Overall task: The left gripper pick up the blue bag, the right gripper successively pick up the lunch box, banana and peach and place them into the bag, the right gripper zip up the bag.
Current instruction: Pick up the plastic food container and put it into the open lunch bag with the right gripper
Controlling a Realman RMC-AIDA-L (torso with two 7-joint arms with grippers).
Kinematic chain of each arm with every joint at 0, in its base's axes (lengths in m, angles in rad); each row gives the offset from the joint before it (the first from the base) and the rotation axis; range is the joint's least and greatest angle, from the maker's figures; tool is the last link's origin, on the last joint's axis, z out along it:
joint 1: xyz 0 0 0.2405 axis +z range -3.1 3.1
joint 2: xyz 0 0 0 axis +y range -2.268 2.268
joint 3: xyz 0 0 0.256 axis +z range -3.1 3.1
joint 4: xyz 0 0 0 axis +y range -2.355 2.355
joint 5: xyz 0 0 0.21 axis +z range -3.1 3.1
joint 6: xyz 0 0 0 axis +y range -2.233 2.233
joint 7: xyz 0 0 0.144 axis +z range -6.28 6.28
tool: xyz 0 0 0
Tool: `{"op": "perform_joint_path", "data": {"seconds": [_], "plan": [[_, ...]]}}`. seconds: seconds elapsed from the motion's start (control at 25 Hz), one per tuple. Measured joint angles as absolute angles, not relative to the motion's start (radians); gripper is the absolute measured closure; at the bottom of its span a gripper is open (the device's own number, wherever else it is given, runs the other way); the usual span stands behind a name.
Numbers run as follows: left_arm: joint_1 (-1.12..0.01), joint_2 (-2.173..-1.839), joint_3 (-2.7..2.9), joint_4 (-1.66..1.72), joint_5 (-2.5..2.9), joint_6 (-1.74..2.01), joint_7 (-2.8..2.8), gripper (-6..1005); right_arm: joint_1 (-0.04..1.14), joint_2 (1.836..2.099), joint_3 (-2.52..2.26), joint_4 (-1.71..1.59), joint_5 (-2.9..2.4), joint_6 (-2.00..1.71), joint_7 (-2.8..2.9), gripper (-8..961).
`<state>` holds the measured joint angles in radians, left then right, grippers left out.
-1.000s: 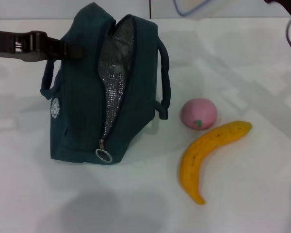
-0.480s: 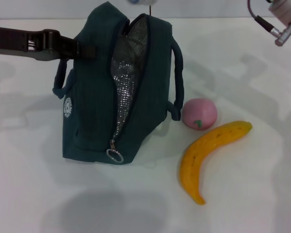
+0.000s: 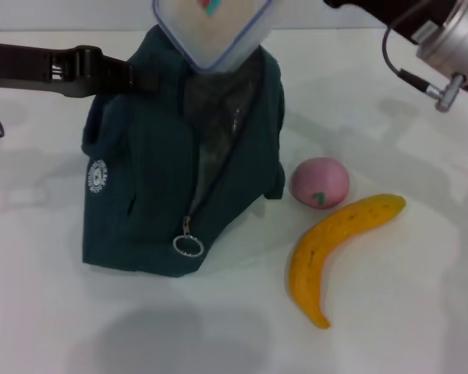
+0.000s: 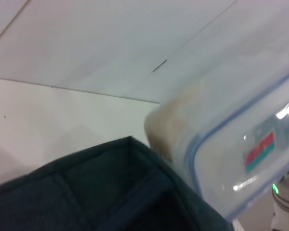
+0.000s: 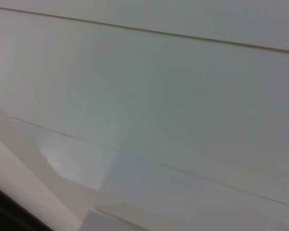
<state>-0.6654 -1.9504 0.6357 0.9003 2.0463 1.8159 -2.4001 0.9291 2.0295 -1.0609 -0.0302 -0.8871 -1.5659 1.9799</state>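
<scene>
Overhead, clear rounded lunch box (image 3: 212, 31)

lunch box (image 3: 212, 31) seemingly above bag (image 3: 164, 195), peach (image 3: 320, 182) right

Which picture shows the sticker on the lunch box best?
The left wrist view: the red-and-teal sticker sits plainly on the lunch box lid. The head view catches only a teal corner of it at the frame's top edge. The right wrist view shows no lunch box.

The lunch box (image 3: 212, 31) has come down over the blue bag's (image 3: 148, 195) opening.
</scene>
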Motion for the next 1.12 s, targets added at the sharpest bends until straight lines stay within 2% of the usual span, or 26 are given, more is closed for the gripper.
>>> {"op": "perform_joint_path", "data": {"seconds": [0.32, 0.88, 1.12], "plan": [[-0.659, -1.95, 0.635, 0.88, 2.035, 1.794, -2.404, 964, 0.869, 2.029, -1.115, -0.041, -0.889, -1.562, 1.987, 855], [-0.664, -1.953, 0.636, 0.876, 2.034, 1.784, -2.398, 964, 0.873, 2.029, -1.322, -0.127, -0.884, -1.396, 2.001, 793], [-0.657, -1.952, 0.635, 0.874, 2.034, 1.785, -2.398, 964, 0.833, 2.029, -1.356, -0.188, -0.864, -1.375, 1.998, 766]]}}
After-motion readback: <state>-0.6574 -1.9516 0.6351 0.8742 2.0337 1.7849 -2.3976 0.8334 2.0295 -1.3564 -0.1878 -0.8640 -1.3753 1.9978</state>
